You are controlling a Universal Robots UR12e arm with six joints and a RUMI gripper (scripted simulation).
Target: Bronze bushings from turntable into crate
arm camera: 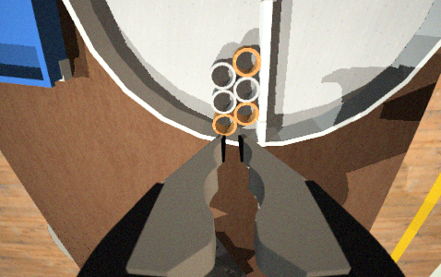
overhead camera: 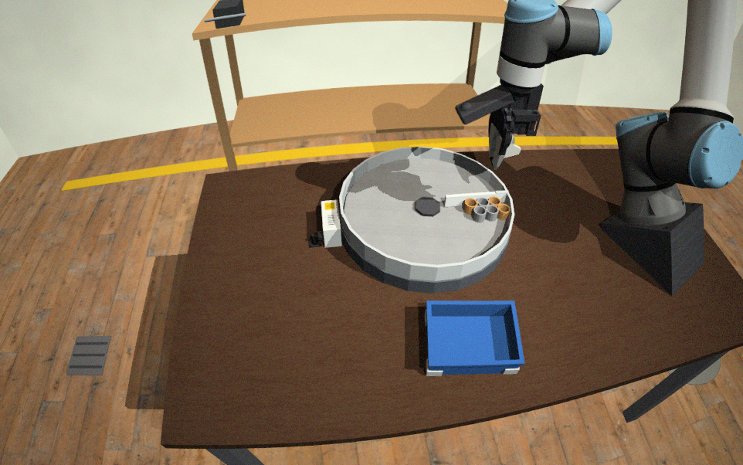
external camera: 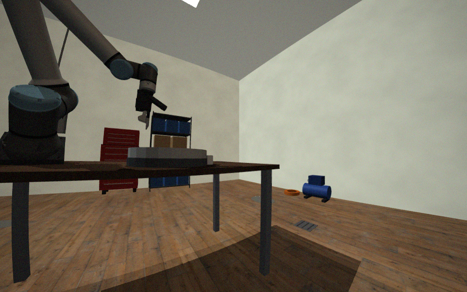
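Your end effector (overhead camera: pixel 500 157) hangs above the far rim of the turntable (overhead camera: pixel 383 262), its two grey tapered fingers drawn almost together with only a thin slit between the dark pads, and nothing gripped between them. In the side view it sits well above the turntable's wall.

You have six short, hollow, thin-walled sleeves standing upright in a tight cluster on the pale, smooth disc, close to its rim and just beside a white straight divider bar (overhead camera: pixel 471 196). Three are bronze bushings (arm camera: pixel 246 62), with an orange-gold sheen; the other two bronze ones (arm camera: pixel 245 114) (arm camera: pixel 224 124) lie nearest the rim. Three are steel bushings (arm camera: pixel 222 75), dull grey-white rings, packed touching among them. A dark octagonal hub (overhead camera: pixel 426 206) marks the disc's centre.

The turntable is a shallow faceted drum with a white lip and darker grey base, resting on a dark brown wood-grain desk (overhead camera: pixel 262 340). The crate (overhead camera: pixel 473 335) is a blue rectangular open box, well apart from the turntable on the near side; no bushings show in it. A small white box (overhead camera: pixel 330 222) touches the turntable's side; it carries a yellow label, its writing too small to read.
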